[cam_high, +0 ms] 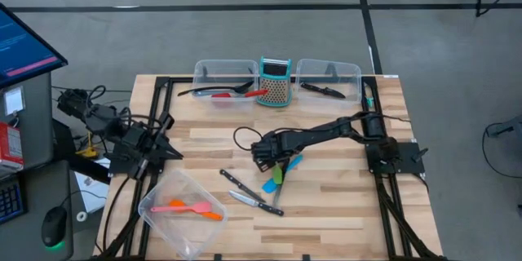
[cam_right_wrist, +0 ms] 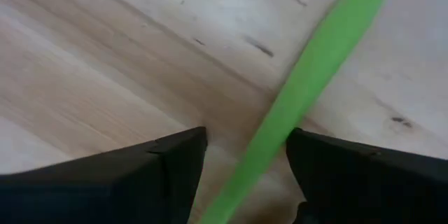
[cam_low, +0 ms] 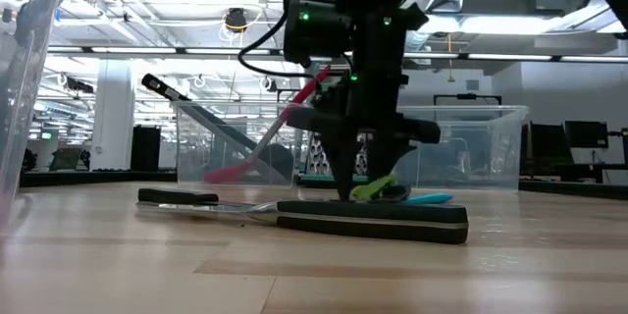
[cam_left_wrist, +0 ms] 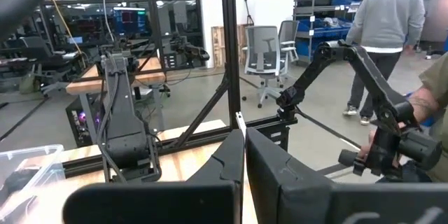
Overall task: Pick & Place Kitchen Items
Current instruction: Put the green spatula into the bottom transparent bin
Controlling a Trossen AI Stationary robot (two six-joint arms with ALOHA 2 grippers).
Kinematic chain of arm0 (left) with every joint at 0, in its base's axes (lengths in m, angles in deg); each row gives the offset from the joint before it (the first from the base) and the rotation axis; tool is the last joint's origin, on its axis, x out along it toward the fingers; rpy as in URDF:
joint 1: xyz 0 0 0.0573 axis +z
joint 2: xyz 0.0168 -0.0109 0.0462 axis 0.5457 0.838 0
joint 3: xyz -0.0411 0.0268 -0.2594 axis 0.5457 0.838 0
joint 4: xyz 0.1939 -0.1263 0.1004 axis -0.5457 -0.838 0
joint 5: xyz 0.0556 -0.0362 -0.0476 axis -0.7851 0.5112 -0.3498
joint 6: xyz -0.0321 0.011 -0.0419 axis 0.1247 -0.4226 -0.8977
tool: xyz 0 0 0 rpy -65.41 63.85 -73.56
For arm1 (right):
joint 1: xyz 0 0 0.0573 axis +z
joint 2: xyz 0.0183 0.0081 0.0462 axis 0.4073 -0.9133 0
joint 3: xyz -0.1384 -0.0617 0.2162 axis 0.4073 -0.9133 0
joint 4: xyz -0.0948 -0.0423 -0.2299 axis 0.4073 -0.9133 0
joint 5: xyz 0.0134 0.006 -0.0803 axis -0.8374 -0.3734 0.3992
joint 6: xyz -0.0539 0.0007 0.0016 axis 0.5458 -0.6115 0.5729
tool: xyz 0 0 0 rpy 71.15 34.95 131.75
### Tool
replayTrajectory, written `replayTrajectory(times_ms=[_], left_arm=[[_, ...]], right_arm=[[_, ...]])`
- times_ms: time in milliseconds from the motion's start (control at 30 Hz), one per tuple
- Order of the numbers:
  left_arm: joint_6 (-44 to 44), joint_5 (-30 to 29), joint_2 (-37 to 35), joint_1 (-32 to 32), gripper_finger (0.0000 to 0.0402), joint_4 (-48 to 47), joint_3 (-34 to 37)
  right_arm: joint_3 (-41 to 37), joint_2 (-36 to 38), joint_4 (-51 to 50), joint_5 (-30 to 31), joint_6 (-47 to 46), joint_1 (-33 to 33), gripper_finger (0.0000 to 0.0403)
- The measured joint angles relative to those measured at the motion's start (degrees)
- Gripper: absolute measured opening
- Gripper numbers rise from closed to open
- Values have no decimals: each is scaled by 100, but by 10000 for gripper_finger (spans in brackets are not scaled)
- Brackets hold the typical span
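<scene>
My right gripper [cam_high: 273,161] points down at the table's middle, open. Its fingers stand on either side of a green spatula's [cam_right_wrist: 315,63] handle, low over the wood. The spatula lies flat on the table [cam_high: 278,176], beside a blue spatula [cam_high: 269,186]. It also shows under the gripper in the low view [cam_low: 373,189]. Two black-handled knives [cam_high: 235,179] [cam_high: 259,204] lie flat just nearer. My left gripper [cam_high: 167,151] waits shut at the table's left side.
A clear tub [cam_high: 159,204] at the near left holds an orange spatula [cam_high: 204,210] and a pink spatula [cam_high: 171,207]. At the far edge, two clear tubs [cam_high: 204,72] [cam_high: 351,72] hold spoons and a knife, with a teal-framed grater [cam_high: 275,81] between them. People stand beyond the table [cam_left_wrist: 388,21].
</scene>
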Motion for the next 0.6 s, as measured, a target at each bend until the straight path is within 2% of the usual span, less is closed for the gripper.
replayTrajectory(times_ms=[100,167,233,333,367,500,600], left_arm=[[0,0,14,2,1,-33,0],[0,0,11,2,1,-36,0],[0,0,11,2,1,-38,0],[0,0,13,2,1,-39,0],[0,0,13,2,1,-37,0],[0,-3,11,2,1,-35,0],[2,-120,13,2,1,-37,0]], right_arm=[[14,-124,5,-255,-43,-4,187],[13,-130,17,-280,-180,10,164],[8,-130,60,-253,-228,25,123],[-7,-45,120,-206,-264,28,39],[-10,-45,143,-202,-243,28,25],[-38,103,221,-123,-52,31,23],[-70,327,163,243,192,72,9]])
